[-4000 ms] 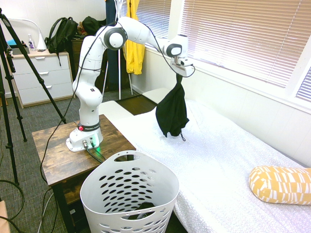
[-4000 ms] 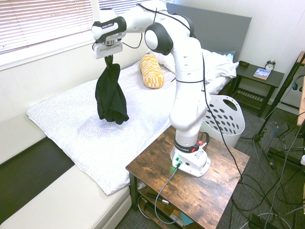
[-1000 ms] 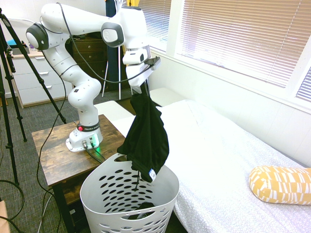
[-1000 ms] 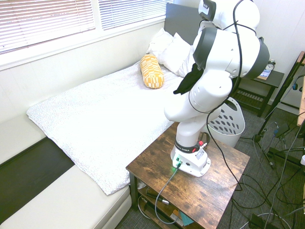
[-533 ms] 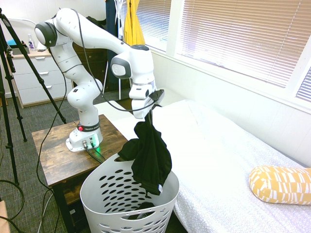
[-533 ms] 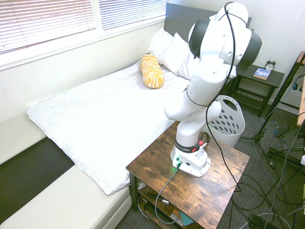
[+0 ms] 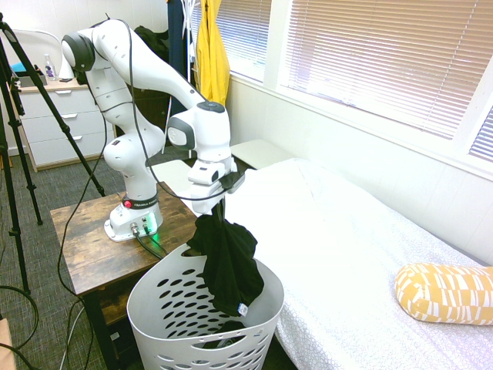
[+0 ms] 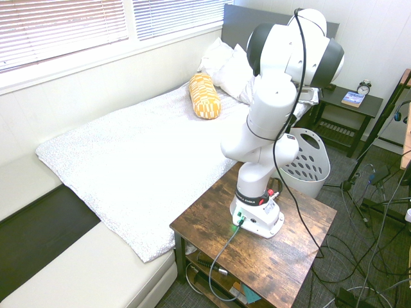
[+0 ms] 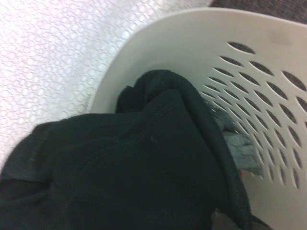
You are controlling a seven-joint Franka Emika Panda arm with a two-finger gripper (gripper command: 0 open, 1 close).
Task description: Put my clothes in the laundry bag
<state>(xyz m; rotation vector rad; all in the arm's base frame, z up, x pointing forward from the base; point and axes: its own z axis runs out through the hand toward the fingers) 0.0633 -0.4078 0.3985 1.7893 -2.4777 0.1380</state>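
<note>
We are pinching the clothes (image 7: 227, 266) by their topmost fold, the gripper (image 7: 218, 202) clamped tight on the fabric and pointing straight down. From the second exterior view the arm's own bulk is hiding the pincer, so we are reading the grip from the first exterior view alone.

The garment is hanging directly below the pincer, its long axis vertical, and the mouth of the laundry bag (image 7: 158, 304) is lying right beneath it. The lower end of the cloth is already passing the rim and dangling inside; the upper part is standing above the rim, with one fold bulging out toward the rim's side nearest the arm's base. We are judging that the coming move turns on this plumb line: pincer over cloth over basket mouth, so a release or a further descent should carry the cloth in, provided that bulging fold is not catching on the rim.

The clothes are looking like soft, matte black fabric, bunched and draped in loose folds, with a small pale tag near the bottom hem. In the wrist view the black cloth (image 9: 124, 167) is filling most of the frame, with the white perforated wall (image 9: 268, 91) curving around it and something grey (image 9: 240, 146) lying deeper in the basket.
</note>
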